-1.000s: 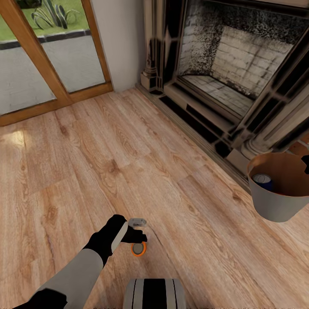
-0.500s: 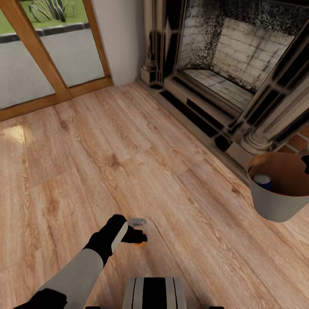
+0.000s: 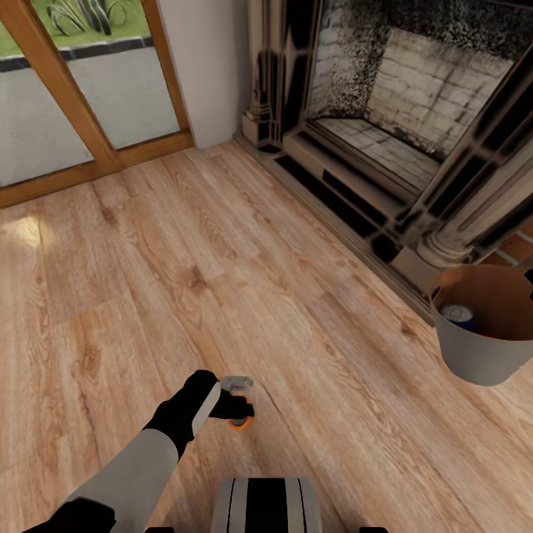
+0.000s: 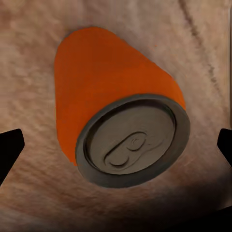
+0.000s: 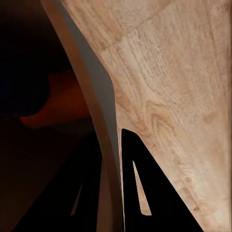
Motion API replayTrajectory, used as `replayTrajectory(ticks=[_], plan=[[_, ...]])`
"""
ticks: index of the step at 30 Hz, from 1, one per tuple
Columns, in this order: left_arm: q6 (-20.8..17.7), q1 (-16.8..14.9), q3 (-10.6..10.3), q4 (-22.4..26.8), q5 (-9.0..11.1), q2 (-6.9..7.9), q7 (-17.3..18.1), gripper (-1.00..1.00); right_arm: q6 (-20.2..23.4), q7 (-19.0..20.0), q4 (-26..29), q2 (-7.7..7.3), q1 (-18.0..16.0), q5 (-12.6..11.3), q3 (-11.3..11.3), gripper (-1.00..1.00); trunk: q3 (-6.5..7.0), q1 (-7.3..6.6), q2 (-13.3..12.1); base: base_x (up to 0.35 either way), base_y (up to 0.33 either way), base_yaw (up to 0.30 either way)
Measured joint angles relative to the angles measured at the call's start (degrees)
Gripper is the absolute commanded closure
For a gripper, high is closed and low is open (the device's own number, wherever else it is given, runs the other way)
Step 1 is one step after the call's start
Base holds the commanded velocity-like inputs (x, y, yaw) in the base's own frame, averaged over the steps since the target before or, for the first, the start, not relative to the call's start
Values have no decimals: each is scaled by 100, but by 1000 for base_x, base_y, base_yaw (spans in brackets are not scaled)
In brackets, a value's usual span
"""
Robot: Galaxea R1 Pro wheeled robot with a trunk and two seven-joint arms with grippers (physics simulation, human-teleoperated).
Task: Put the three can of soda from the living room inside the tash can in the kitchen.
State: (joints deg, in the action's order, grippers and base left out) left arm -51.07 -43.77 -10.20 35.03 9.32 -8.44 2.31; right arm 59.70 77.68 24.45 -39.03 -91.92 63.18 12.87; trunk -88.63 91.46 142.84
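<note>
An orange-red can of soda [image 4: 111,96] stands upright on the wood floor, its silvery top facing the left wrist camera. My left gripper [image 4: 116,150] is open around it, one black fingertip [image 4: 9,150] on either side and apart from the can. From the head view the gripper [image 3: 238,407] hangs low over the can [image 3: 239,423] and hides most of it. The tash can [image 3: 474,355], pale grey with an orange-brown inside, hangs at the right with a dark blue can [image 3: 459,314] in it. My right gripper [image 5: 113,193] is shut on its wall [image 5: 92,96].
An ornate fireplace [image 3: 400,96] with a raised hearth ledge runs along the back right. A wood-framed glass door [image 3: 74,96] stands at the back left. Open wood floor lies to the left and middle. My own base [image 3: 266,503] shows at the near edge.
My left gripper is still low over the orange can, hiding less of it. The view has shifted a little, and the bin sits slightly lower and further right.
</note>
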Motion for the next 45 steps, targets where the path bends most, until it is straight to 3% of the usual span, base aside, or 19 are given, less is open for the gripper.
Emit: replayTrajectory(ticks=[8,15,36,37,45], plan=[[1,0,0,4,0,-9,-3,-100,11,2,0,-9,0,-16,8,100,0,0,0,33,0,0],[1,0,0,3,-1,-17,-3,-100,11,3,0,-11,2,-14,5,100,-152,39,47,1,0,0],[1,0,0,4,0,-18,-3,-100,11,2,-8,-64,7,-16,9,100,-207,43,51,0,0,0],[2,1,0,5,0,-18,-3,100,12,2,-9,-64,8,-17,9,100,-207,43,51,0,0,0],[9,2,-5,10,19,-18,3,100,10,2,-9,-69,9,-14,9,100,-207,43,51,0,0,0]])
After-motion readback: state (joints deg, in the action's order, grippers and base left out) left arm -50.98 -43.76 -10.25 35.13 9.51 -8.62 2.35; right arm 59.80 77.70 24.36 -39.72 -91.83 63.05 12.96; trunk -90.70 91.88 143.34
